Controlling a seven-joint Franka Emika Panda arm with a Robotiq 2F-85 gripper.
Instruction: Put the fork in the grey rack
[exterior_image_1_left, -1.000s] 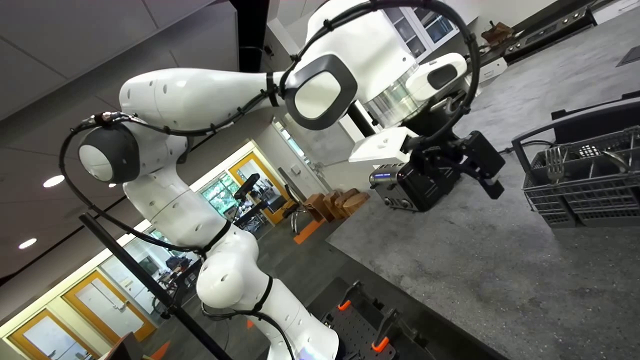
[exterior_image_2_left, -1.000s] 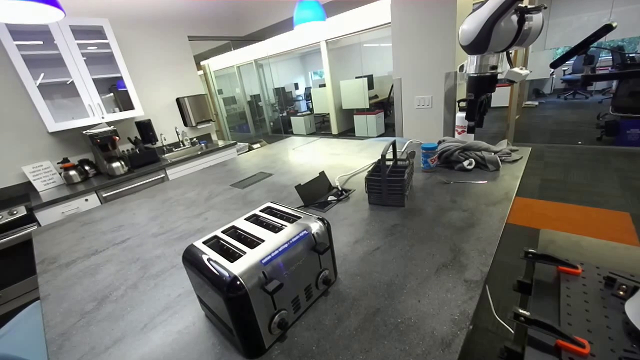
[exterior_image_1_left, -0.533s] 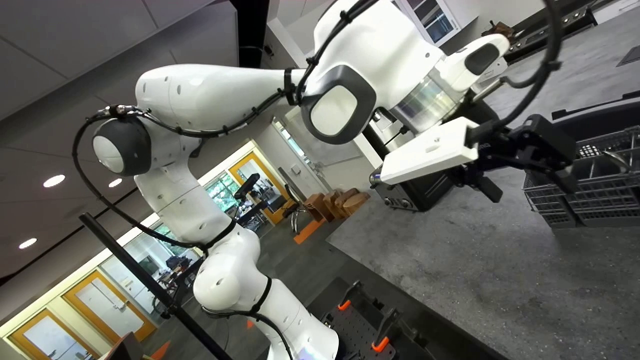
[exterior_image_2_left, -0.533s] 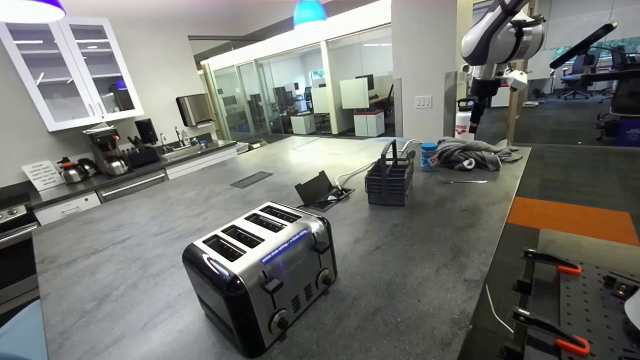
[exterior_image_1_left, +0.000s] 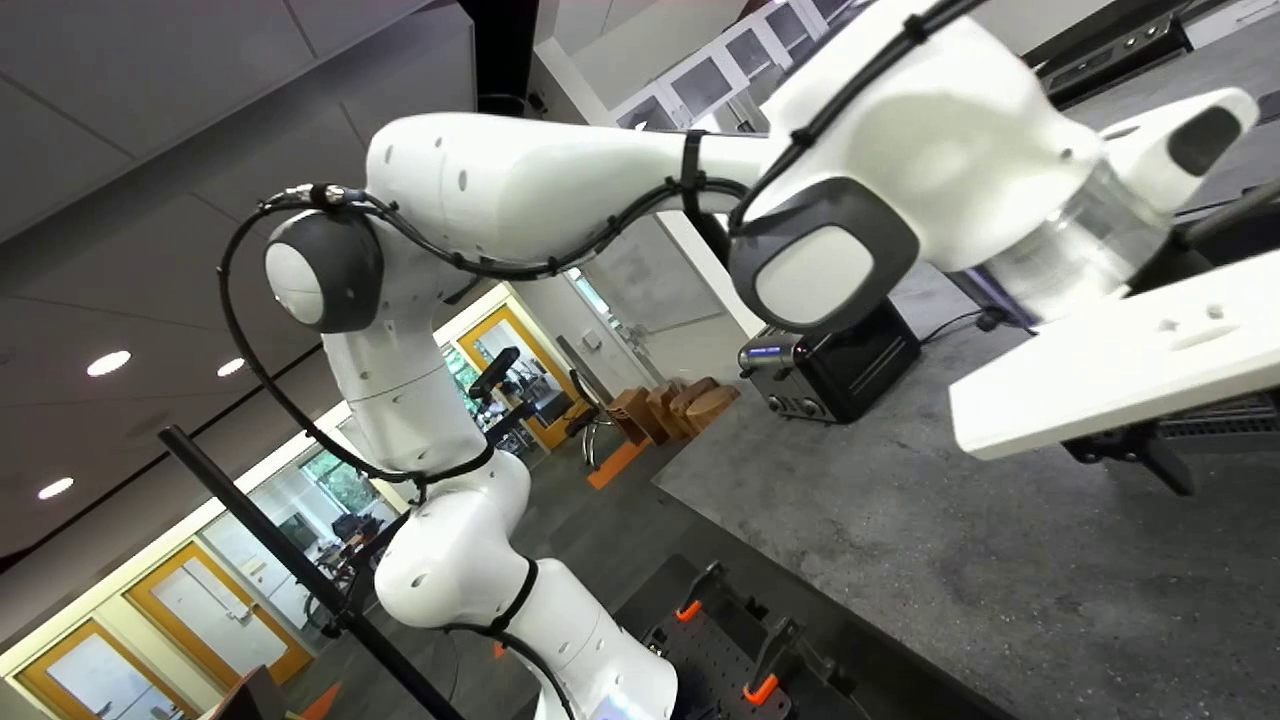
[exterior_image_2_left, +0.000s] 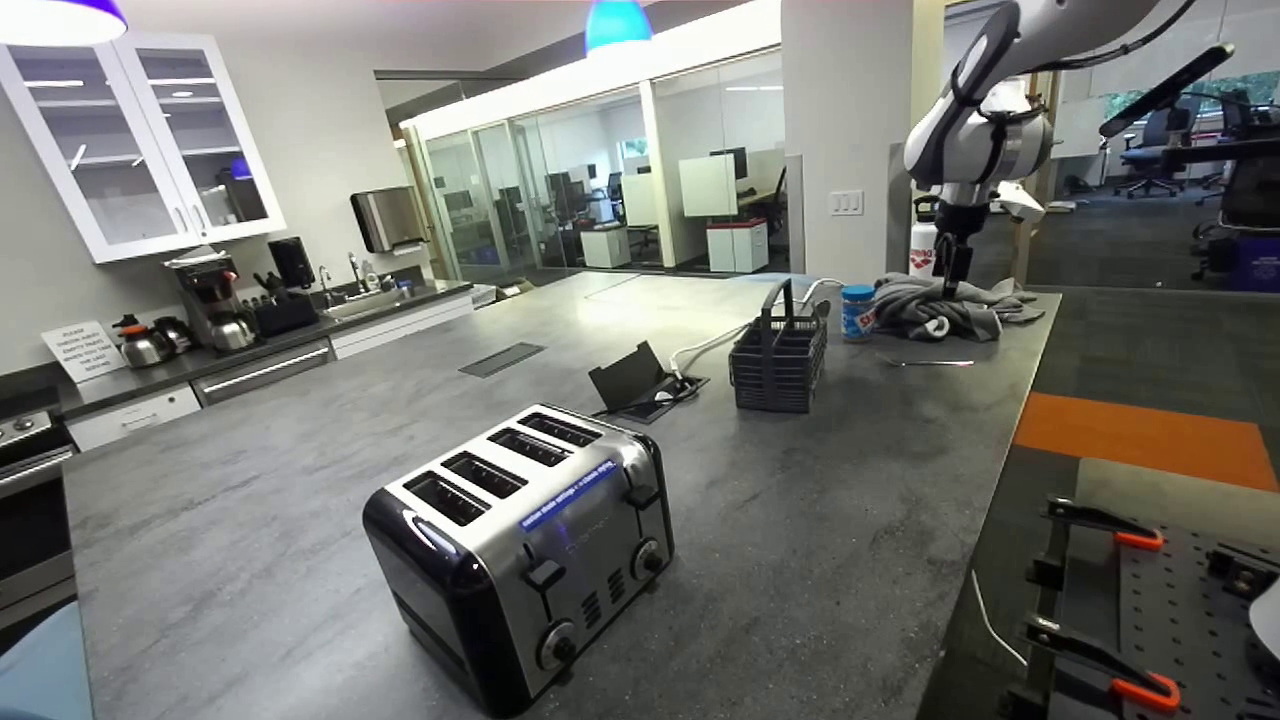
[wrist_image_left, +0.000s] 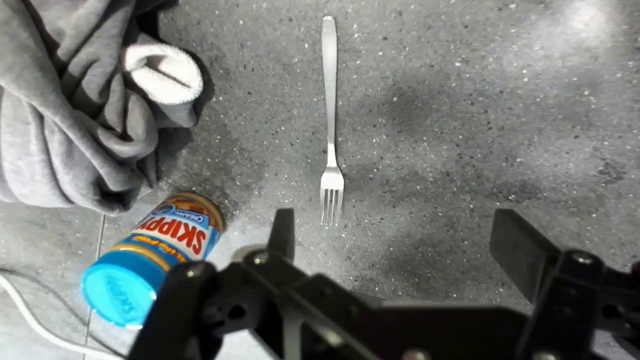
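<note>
Arm travel: since the earlier frame, the arm (exterior_image_1_left: 570, 190) has been extended farther over the counter (exterior_image_2_left: 820, 520) and the gripper (wrist_image_left: 395, 235) has been lowered; the grey rack (exterior_image_2_left: 775, 370) and fork (wrist_image_left: 331, 120) have been left in place.
Arm pose: in an exterior view, the links are raised, bent at the elbow and reached out to the right; the wrist is angled down, and the gripper is mostly hidden behind a white bracket (exterior_image_1_left: 1130, 360).
Gripper: one, with its two fingers spread wide; in the wrist view, the fork is seen beyond the fingertips, between their lines, nearer the finger on the side of the jar (wrist_image_left: 165, 245).
Toaster (exterior_image_2_left: 510, 545): one, four-slotted, is seated on the counter.
Grey rack: one is stood upright, handle up; its contents are too small to be made out.
Jar: one, blue-lidded, is stood near the grey rack.
White bottle (exterior_image_2_left: 921, 248): one, partly hidden, is seen behind the cloth (wrist_image_left: 75, 110).
Fork: one is laid flat on the counter, outside the grey rack.
Cloth: one, grey, is heaped near the jar, apart from the fork.
Clamps (exterior_image_2_left: 1138, 540): two, orange-tipped, are seen at the perforated plate (exterior_image_2_left: 1160, 600).
</note>
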